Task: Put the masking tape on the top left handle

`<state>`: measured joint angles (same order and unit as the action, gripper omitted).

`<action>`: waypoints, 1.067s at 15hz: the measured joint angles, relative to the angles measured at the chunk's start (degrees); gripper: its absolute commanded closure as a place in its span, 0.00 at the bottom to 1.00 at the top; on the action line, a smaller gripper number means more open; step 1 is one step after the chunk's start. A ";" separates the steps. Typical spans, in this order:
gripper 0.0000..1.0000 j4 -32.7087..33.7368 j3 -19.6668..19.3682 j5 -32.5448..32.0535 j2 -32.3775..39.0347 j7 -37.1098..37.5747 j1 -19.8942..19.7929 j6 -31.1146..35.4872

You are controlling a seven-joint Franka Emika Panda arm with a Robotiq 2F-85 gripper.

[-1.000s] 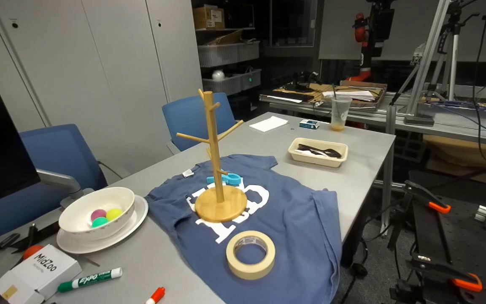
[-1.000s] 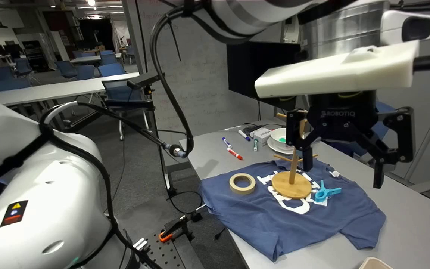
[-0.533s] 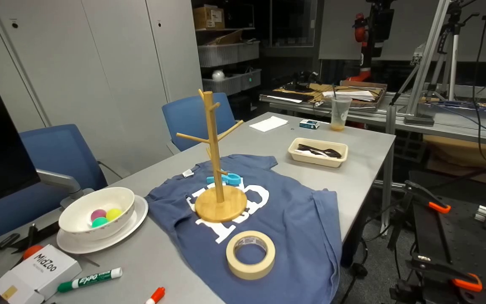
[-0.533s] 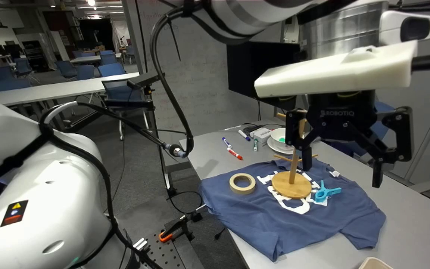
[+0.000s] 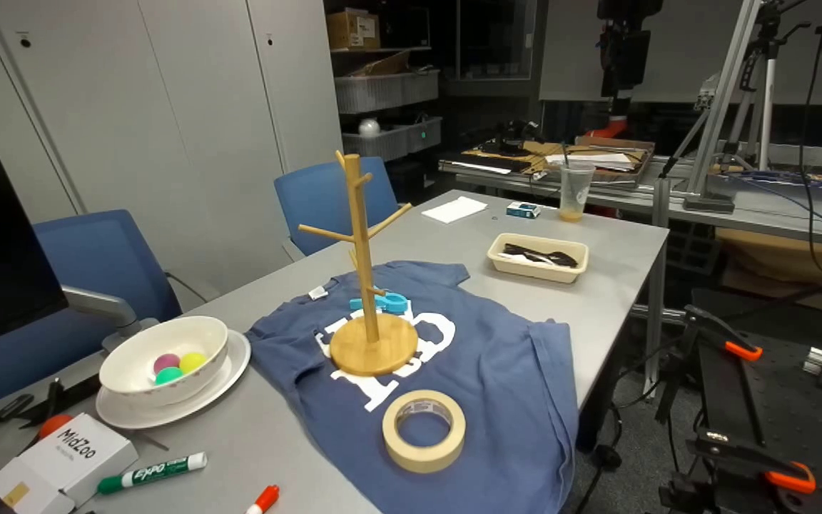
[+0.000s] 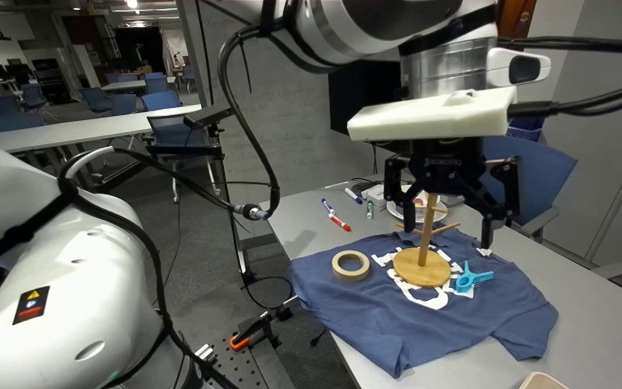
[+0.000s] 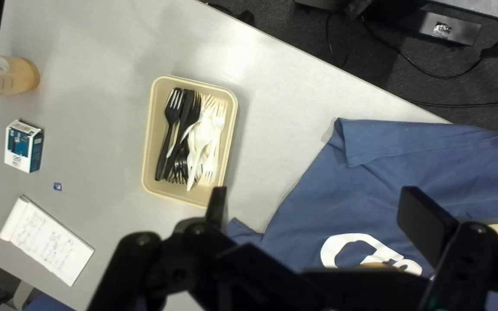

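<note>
Well left of my tool [image 6: 447,236] and below it in an exterior view, the masking tape [image 6: 350,275] lies flat on the blue T-shirt [image 6: 354,308], hollow upward, which I judge leaves its wall free for a grip from above. Partly hidden behind the tool, the wooden mug tree [image 6: 424,251] rises upright from its base, likely broad for steadiness under a hung load; its top left handle [image 5: 340,159] is bare. I have the tool spread wide, gripping nothing, presumably to straddle the tape, with the turquoise spring clamp [image 6: 472,277] below and right of it.
</note>
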<state>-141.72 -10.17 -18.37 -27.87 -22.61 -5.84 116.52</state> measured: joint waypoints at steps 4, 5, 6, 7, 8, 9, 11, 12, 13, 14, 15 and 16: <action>0.00 -0.72 2.85 3.24 1.49 3.17 2.47 0.14; 0.00 -0.78 3.64 4.20 1.97 4.14 3.20 0.37; 0.00 -0.81 4.38 5.28 2.52 5.25 3.93 0.76; 0.00 -0.81 5.13 6.44 3.13 6.43 4.57 1.24; 0.00 -0.81 5.82 7.69 3.85 7.66 5.22 1.87; 0.00 -0.81 6.49 8.88 4.67 8.91 5.79 2.66; 0.00 -0.81 7.79 10.84 6.52 11.45 6.69 4.66; 0.00 -0.81 8.40 11.65 7.47 12.49 7.02 5.79; 0.00 -0.81 8.92 12.36 8.35 13.28 7.30 6.95; 0.00 -0.87 9.29 13.08 9.10 13.76 7.56 8.26; 0.00 -1.02 9.50 13.85 9.64 13.80 7.76 9.62; 0.00 -1.37 9.51 14.49 9.88 13.36 7.95 11.24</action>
<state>-143.09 -0.66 -3.88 -17.98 -9.25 2.11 127.76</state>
